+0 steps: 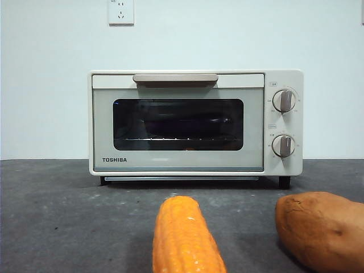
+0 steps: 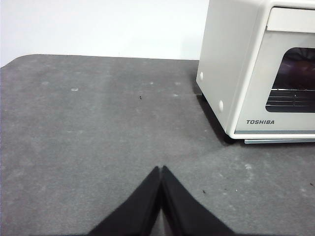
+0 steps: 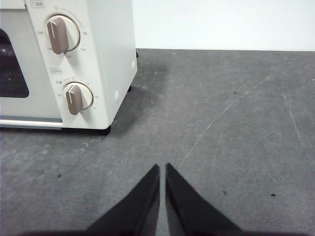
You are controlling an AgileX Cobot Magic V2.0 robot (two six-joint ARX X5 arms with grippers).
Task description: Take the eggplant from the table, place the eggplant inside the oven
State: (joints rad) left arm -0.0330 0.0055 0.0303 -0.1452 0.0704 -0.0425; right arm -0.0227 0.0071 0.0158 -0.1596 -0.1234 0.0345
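Oven [image 1: 195, 122] stands on the table [image 1: 68, 216], door closed; a dark, long shape, apparently the eggplant [image 1: 176, 124], lies on the rack behind the glass. Corn cob [image 1: 185, 236] and sweet potato [image 1: 321, 230] lie in front. Left gripper [image 2: 161, 169] and right gripper [image 3: 162, 167] hover over bare table beside the oven, jaws pressed together, holding nothing.

TOSHIBA on oven [image 1: 176, 122] door, dial numbers unreadable

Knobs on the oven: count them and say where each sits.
2. Both are on the oven's control panel, on the picture's right in the front view, beside the closed glass door: the upper knob directly above the lower knob. None appear hidden.
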